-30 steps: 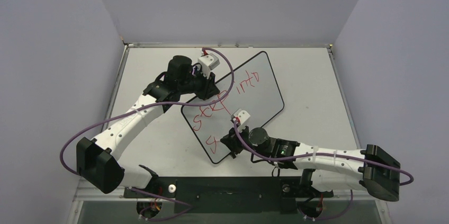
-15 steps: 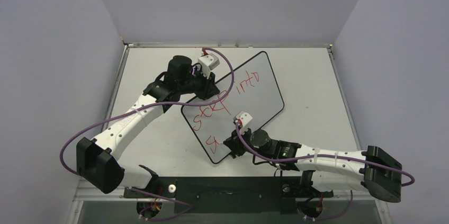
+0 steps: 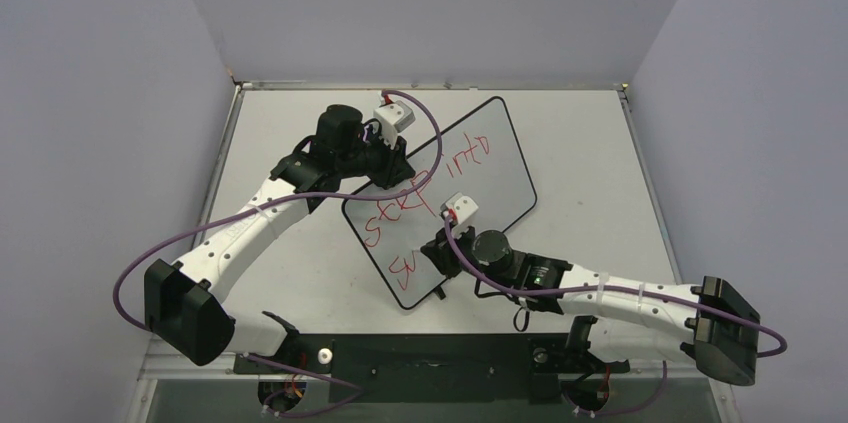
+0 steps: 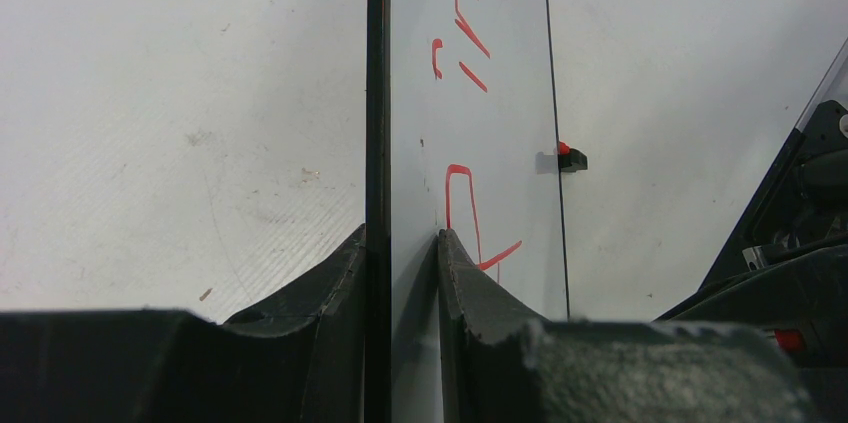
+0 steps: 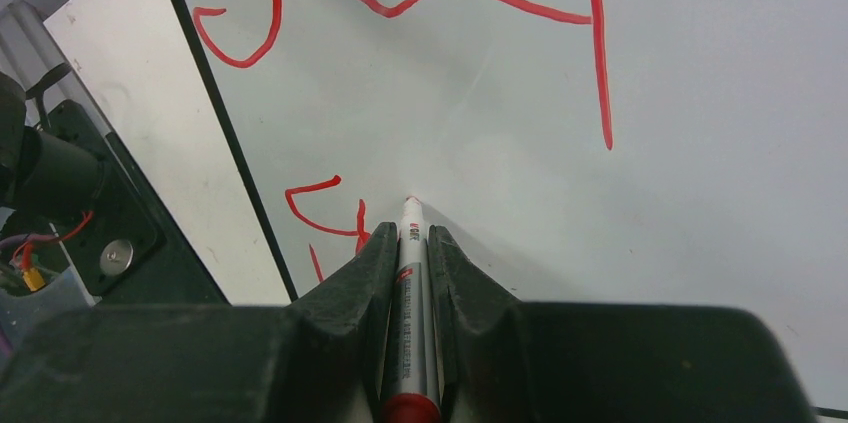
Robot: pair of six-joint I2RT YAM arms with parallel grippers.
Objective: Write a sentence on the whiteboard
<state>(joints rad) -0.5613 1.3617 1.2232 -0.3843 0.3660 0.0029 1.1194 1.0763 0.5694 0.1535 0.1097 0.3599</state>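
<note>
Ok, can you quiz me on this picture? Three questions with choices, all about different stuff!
1. Where is the left gripper?
A. on the edge of the board
B. folded back at its base
C. high in the air
2. What colour is the writing?
A. blue
B. red
C. green
3. What is the right gripper doing?
A. open, empty
B. shut, empty
C. shut on the marker
Answers:
1 A, its fingers sit on both sides of the board's edge.
2 B, every stroke is red.
3 C, the marker sits between its fingers, tip at the board.
</note>
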